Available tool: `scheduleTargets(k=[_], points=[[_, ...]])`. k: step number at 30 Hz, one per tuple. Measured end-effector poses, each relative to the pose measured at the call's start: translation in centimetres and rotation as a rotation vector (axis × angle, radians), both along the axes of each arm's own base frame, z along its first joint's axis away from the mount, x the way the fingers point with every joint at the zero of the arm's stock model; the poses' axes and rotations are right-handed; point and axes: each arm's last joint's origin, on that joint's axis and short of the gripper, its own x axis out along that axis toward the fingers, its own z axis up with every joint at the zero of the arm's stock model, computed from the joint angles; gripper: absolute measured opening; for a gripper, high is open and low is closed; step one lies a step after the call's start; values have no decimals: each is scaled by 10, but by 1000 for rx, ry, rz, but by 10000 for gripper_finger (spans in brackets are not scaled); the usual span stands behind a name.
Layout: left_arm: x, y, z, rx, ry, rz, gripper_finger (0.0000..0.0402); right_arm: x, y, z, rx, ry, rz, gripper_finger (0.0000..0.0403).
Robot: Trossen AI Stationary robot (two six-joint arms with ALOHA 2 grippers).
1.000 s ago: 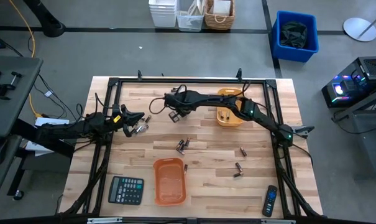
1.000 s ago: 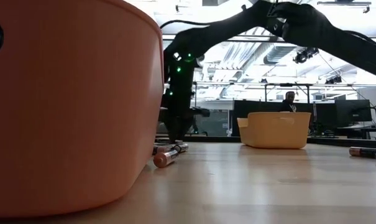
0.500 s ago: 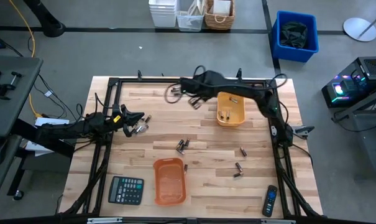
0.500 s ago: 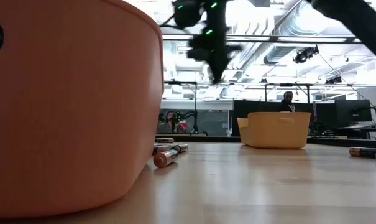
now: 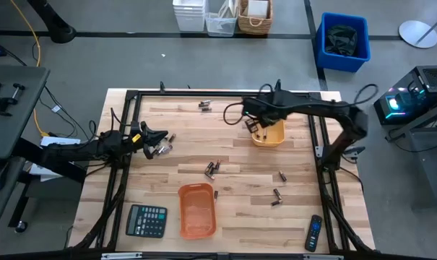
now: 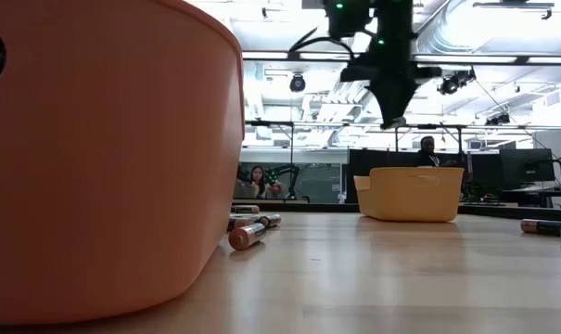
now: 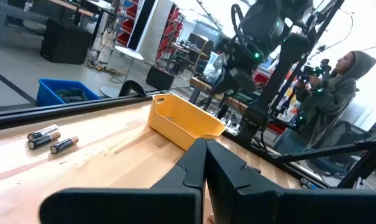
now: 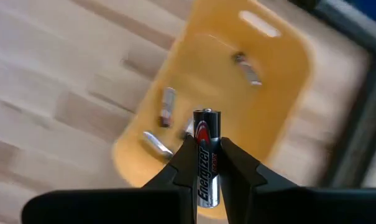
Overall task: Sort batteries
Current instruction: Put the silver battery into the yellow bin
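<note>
Pale wooden tabletop (image 5: 232, 209) carries an orange plastic tray (image 5: 197, 210) nearest, then scattered small metallic batteries (image 5: 211, 170). Beyond, my right tool (image 5: 257, 127) has swung over from the left to hover above the yellow plastic tray (image 5: 274, 134), clamped on a black cylindrical battery (image 8: 207, 152), ready to drop. My left tool (image 5: 159, 148) waits closed at the left edge.

Blurred tray (image 8: 219, 99) batteries (image 8: 168, 106), perhaps four

Right hand (image 5: 256, 127), gripping battery (image 8: 207, 155), over tray (image 5: 274, 137).
</note>
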Motion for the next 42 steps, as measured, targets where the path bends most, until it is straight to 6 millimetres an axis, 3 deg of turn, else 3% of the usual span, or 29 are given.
scheduleTargets(k=[5,9,14,18,23,29,36,42], points=[[0,0,0,0,1,-1,1,-23,6,-7,-90,-162,-91,33],[0,0,0,0,0,0,1,-32,6,-30,-127,-154,-146,34],[0,0,0,0,1,-1,1,-44,3,-59,-129,-74,-211,95],[0,0,0,0,1,0,1,-46,2,-69,-26,-111,-217,146],[0,0,0,0,0,-1,1,-35,3,-67,-79,-172,-109,184],[0,0,0,0,1,0,1,-17,-5,-58,-204,-321,7,189],[0,0,0,18,8,5,1,5,-11,-43,-105,-625,200,189],[0,1,1,120,41,28,1,12,-9,-37,-65,-737,258,190]])
